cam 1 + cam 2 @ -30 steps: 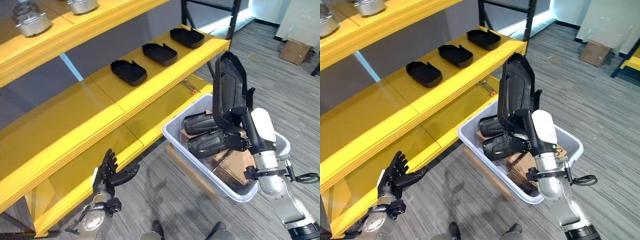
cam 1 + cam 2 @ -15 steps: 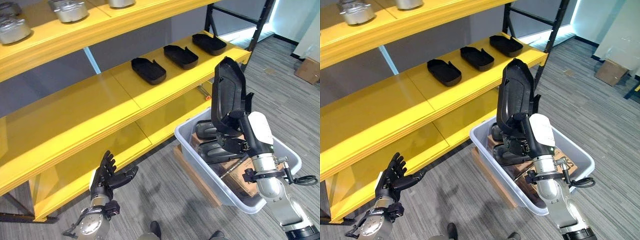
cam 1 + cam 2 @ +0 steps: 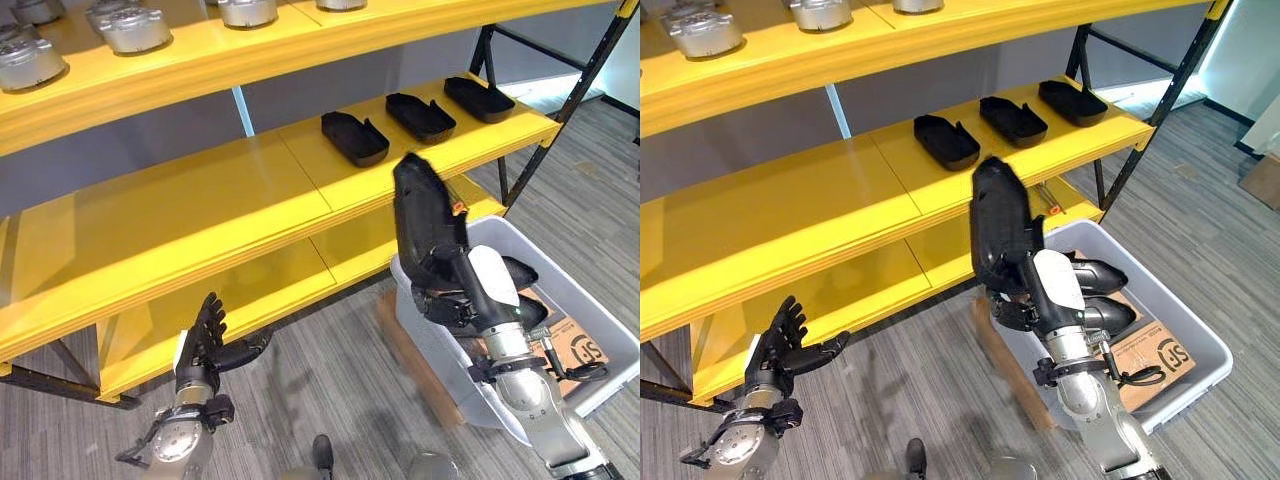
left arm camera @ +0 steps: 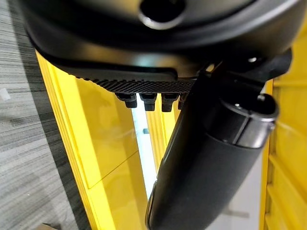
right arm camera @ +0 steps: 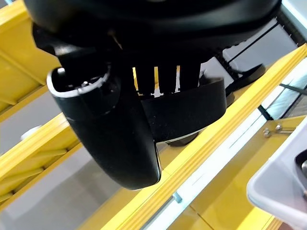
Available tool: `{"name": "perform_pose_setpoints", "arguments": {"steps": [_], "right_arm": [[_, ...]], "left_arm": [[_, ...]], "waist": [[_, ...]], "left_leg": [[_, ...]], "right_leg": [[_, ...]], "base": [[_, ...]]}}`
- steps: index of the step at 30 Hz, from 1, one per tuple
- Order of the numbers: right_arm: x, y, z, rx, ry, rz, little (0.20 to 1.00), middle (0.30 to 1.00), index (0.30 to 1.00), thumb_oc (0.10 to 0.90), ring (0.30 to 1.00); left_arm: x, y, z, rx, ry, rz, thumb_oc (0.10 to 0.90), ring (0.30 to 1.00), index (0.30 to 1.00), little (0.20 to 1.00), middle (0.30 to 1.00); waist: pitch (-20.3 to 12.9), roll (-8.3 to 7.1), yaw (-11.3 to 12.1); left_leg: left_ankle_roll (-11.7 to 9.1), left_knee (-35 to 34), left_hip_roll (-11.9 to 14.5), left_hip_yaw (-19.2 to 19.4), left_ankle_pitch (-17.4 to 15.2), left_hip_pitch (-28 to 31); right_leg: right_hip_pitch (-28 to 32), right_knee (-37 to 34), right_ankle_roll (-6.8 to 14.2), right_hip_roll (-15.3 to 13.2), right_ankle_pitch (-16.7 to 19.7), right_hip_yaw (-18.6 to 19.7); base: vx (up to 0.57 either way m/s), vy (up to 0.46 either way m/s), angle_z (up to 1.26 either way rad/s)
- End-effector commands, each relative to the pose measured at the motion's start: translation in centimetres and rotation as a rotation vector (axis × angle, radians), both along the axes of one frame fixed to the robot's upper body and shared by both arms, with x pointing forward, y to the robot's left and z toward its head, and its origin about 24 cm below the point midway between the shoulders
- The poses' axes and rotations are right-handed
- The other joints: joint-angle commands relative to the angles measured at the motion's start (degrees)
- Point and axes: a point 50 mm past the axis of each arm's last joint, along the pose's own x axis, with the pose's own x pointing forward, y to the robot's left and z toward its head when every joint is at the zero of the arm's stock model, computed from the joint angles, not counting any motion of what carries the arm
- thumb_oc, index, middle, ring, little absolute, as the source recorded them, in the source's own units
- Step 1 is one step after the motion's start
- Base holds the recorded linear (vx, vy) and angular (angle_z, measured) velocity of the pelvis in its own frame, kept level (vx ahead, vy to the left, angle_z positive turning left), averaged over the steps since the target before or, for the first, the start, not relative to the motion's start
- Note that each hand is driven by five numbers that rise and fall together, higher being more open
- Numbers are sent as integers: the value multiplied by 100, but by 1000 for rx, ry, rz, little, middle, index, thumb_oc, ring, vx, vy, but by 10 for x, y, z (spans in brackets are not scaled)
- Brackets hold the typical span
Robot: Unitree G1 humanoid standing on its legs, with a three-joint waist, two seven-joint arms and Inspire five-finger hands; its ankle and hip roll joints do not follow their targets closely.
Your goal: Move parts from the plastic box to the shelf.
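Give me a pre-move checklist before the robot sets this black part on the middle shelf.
1. Right robot hand curled round the black part: ok.
2. Part lifted out of the plastic box: ok.
3. Bare stretch of middle shelf beside the three placed parts: ok.
4. Left robot hand open, low, away from the path: ok.
5. Grip firmness: cannot tell.

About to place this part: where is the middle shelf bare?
The middle shelf is bare left of the three black trays; its right end is crowded by them. The right hand holds the black part in front of that shelf, near the nearest tray.
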Motion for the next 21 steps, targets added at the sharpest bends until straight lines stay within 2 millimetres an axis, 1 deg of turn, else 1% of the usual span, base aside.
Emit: {"name": "perform_pose_setpoints", "arguments": {"steps": [1, 2, 3, 4, 5, 7, 10, 11, 14, 15, 21], "right_arm": [[7, 7, 77, 61, -421, 44, 300, 300, 300, 400, 300], [7, 7, 77, 61, -422, 44, 300, 300, 300, 400, 300], [7, 6, 77, 58, -426, 37, 300, 300, 300, 400, 300], [6, 5, 78, 55, -432, 39, 300, 300, 300, 400, 300], [6, 5, 78, 53, -430, 38, 300, 300, 300, 400, 300], [5, 2, 76, 57, -415, 31, 300, 300, 300, 400, 300], [4, 3, 75, 64, -409, 41, 300, 300, 300, 400, 300], [5, 5, 75, 69, -408, 51, 300, 300, 300, 400, 300], [6, 5, 76, 70, -409, 55, 300, 300, 300, 400, 300], [6, 5, 78, 72, -414, 59, 300, 300, 300, 400, 300], [6, 7, 81, 76, -421, 75, 300, 300, 300, 400, 300]], "left_arm": [[19, 5, 53, 106, -271, -52, 900, 1000, 1000, 1000, 1000], [19, 5, 53, 106, -272, -53, 900, 1000, 1000, 1000, 1000], [21, 2, 54, 106, -279, -64, 900, 1000, 1000, 1000, 1000], [22, 1, 54, 106, -280, -70, 900, 1000, 1000, 1000, 1000], [22, 0, 53, 103, -278, -74, 900, 1000, 1000, 1000, 1000], [20, -2, 50, 100, -267, -80, 900, 1000, 1000, 1000, 1000], [16, -1, 48, 87, -259, -64, 900, 1000, 1000, 1000, 1000], [15, -1, 47, 87, -256, -59, 900, 1000, 1000, 1000, 1000], [13, -1, 46, 78, -249, -50, 900, 1000, 1000, 1000, 1000], [12, 0, 45, 74, -245, -46, 900, 1000, 1000, 1000, 1000], [11, 0, 45, 71, -243, -40, 900, 1000, 1000, 1000, 1000]], "waist": [[-167, -231, -63], [-164, -227, -73], [-168, -278, -156], [-182, -310, -185], [-200, -339, -201], [-307, -409, -219], [-432, -406, -185], [-458, -398, -139], [-517, -398, -95], [-561, -397, -64], [-622, -392, -24]], "left_leg": [[-151, -173, -319, 321, -783, 789], [-149, -159, -315, 308, -788, 781], [-160, -81, -354, 180, -861, 812], [-167, -23, -379, 140, -923, 839], [-182, 6, -403, 117, -973, 868], [-205, 56, -409, 75, -1079, 947], [-231, 8, -319, 52, -1085, 1054], [-242, -1, -279, 62, -1088, 1077], [-304, -19, -176, 65, -1098, 1105], [-345, -44, -99, 62, -1098, 1122], [-423, -108, 53, 28, -1073, 1157]], "right_leg": [[-483, -220, 355, -295, 1035, 184], [-461, -255, 359, -295, 1054, 167], [-474, -568, 444, -233, 1192, 443], [-445, -728, 472, -196, 1239, 543], [-420, -802, 482, -165, 1265, 598], [-117, -1050, 474, -161, 1199, 597], [20, -1113, 492, -99, 1191, 538], [56, -1120, 484, -111, 1149, 447], [151, -1114, 481, -115, 1065, 285], [208, -1107, 465, -112, 982, 167], [251, -1008, 420, -18, 791, 48]], "base": [[34, -43, 57], [67, -63, 57], [100, -60, 65], [135, -82, 91], [115, -70, 90], [126, -92, 64], [124, -114, 27], [89, -109, -6], [71, -120, 2], [56, -112, 7], [44, -96, 10]]}}
